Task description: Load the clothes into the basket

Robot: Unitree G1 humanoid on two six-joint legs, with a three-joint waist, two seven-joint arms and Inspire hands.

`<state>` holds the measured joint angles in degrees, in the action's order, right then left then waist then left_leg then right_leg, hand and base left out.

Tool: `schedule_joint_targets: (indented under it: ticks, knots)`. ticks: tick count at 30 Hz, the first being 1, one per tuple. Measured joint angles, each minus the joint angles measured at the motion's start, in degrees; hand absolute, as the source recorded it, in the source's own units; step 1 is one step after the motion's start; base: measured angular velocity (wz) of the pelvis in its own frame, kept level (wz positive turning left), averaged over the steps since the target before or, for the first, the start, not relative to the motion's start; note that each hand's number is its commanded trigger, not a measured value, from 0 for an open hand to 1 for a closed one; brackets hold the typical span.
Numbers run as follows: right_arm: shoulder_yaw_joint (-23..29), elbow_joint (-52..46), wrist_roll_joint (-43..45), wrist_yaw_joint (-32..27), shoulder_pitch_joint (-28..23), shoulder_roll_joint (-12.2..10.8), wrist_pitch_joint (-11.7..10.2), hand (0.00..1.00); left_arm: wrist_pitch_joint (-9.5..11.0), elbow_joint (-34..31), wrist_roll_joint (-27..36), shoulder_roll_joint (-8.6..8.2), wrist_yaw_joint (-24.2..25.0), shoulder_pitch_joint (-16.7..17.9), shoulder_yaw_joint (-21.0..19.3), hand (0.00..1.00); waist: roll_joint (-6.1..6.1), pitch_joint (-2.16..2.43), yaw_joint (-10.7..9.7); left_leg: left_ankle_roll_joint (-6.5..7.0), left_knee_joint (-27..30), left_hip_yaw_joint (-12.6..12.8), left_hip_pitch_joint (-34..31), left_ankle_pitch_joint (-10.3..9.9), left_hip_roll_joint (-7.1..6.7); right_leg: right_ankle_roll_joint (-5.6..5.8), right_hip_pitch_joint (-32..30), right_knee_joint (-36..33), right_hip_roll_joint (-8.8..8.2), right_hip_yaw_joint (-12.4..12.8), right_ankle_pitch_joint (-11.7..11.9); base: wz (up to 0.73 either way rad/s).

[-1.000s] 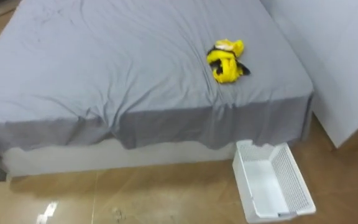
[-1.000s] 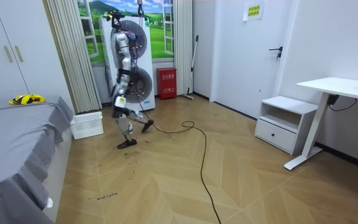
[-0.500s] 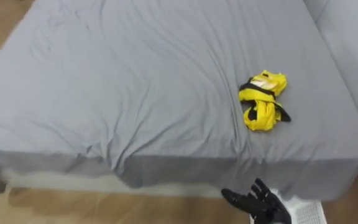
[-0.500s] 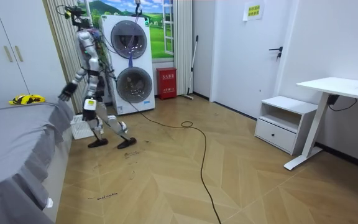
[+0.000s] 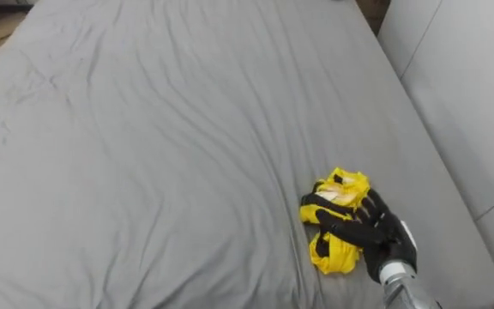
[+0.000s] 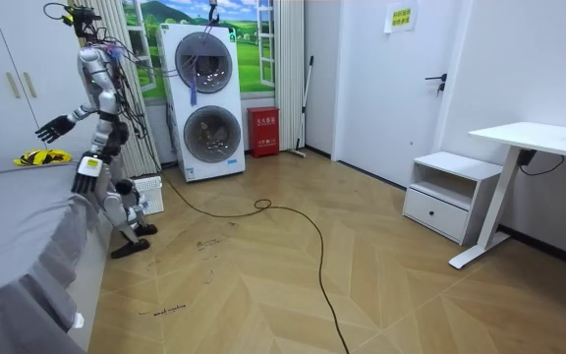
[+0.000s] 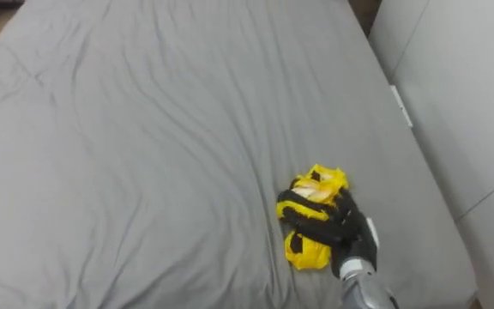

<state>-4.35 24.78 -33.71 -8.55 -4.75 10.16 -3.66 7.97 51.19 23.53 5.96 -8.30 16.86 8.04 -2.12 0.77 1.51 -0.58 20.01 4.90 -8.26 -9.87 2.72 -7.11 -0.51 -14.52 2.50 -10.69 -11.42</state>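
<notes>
The right hand (image 5: 376, 232) hung over the yellow clothes (image 5: 331, 251) on the grey bed (image 5: 144, 154), its fingers released and spread, the bundle directly beneath them. The room view added the white basket (image 6: 149, 194) on the floor, well behind the fingers, its inside hidden, and the left hand (image 6: 86, 168), lowered.

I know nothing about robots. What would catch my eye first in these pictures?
A bright yellow bundle of clothes lies on the grey bed, near its right edge, with the robot's black right hand hovering just above it. In the room view the robot stands at the bed's edge, with the white basket on the floor just behind it and two stacked washing machines beyond.
</notes>
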Motion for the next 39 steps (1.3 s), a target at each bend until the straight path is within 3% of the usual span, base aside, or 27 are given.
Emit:
schedule_joint_targets:
  ticks: [1, 3, 4, 7, 17, 21, 26, 30, 34, 39]
  knots:
    - [1.0, -1.5, 0.0, -0.5, 0.1, 0.8, 0.0, 0.0, 0.0, 0.0, 0.0, 0.14, 0.0, 0.4, -0.5, 0.0, -0.48, -0.02, -0.9, 0.46, -2.7, 0.0, 2.3, 0.7, -1.25, 0.69, 0.9, 0.6, -0.82, 0.3, -0.4, -0.28]
    - [2.7, -4.0, 0.5, -1.3, 0.0, 2.1, -0.2, 0.0, 0.2, -0.1, 0.1, 0.18, 0.4, 1.7, -0.7, 0.0, -0.99, -0.32, -1.5, 0.91, -5.1, -0.2, 4.2, 1.3, -2.39, 1.4, 1.9, 1.2, -1.65, 0.5, -0.7, 0.03]
    - [4.1, -5.6, 0.8, -2.0, 0.0, 2.5, -0.3, 0.0, 0.4, 0.0, 0.2, 0.17, 0.8, 2.0, -1.0, 0.0, -1.31, -0.63, -1.8, 1.07, -6.1, -0.2, 5.0, 1.4, -2.78, 1.64, 2.5, 1.5, -1.99, 0.2, -0.9, 0.09]
    - [5.7, -6.9, 3.4, -3.3, 0.3, 2.6, -0.6, 0.0, 0.1, 0.2, 0.7, 0.18, 1.3, 2.1, -1.2, 0.0, -1.61, -0.85, -2.3, 1.19, -8.0, -0.6, 5.9, 1.5, -3.45, 1.84, 3.0, 1.9, -2.28, -0.6, -0.9, 0.16]
    - [5.6, -6.1, 9.8, -6.2, 3.7, 2.7, -0.6, 0.0, -0.7, 2.0, -0.5, 0.02, 2.4, -0.4, -1.3, 0.0, -1.24, -1.22, -1.1, 1.0, -8.7, -1.8, 3.4, 1.8, -3.38, 2.1, 0.8, 2.0, -2.36, -1.3, -1.1, 0.04]
    - [5.5, 0.9, 10.3, -5.9, 8.8, 3.5, -0.6, 0.0, -0.8, 2.3, -2.9, 0.45, 2.4, -1.7, -1.8, 0.0, -1.52, -1.34, -0.9, 1.26, -8.3, -1.7, 1.1, 2.8, -3.5, 2.08, -1.3, 1.8, -2.62, -1.2, -1.1, 0.03]
    - [2.9, 7.8, 10.3, -4.7, 10.4, 3.6, -0.3, 0.0, -0.8, 2.4, -4.0, 1.34, 2.6, -3.0, -2.3, 0.0, -2.53, -1.62, 0.5, 1.36, -7.5, -0.3, -0.7, 3.3, -3.32, 1.89, -3.1, 1.8, -2.65, -0.7, -0.9, -0.05]
    - [0.6, 16.2, 11.2, -3.9, 11.9, 3.4, 0.2, 0.0, -0.8, 3.4, -4.0, 2.43, 2.6, -4.2, -3.4, 0.0, -2.15, -1.39, 1.0, 1.58, -6.5, -0.3, -3.1, 3.4, -3.39, 2.09, -4.6, 1.7, -2.68, -1.3, -0.4, 0.09]
    - [-1.4, 20.4, 11.2, -3.3, 12.1, 3.3, 2.0, 0.0, -3.8, 5.8, -4.0, 3.94, 2.5, -6.4, -4.0, 0.0, -2.7, -1.73, 2.1, 1.71, -6.6, -0.4, -3.5, 3.3, -3.53, 2.14, -4.7, 2.1, -2.79, -2.0, -0.4, 0.06]
    - [-3.5, 26.3, 11.5, -1.8, 12.7, 3.1, 2.5, 0.0, -4.8, 6.7, -4.0, 4.03, 2.5, -7.6, -3.9, 0.0, -2.56, -1.59, 2.1, 1.71, -6.6, -0.7, -4.0, 3.3, -3.77, 2.18, -4.5, 2.8, -2.88, -2.5, -0.3, 0.08]
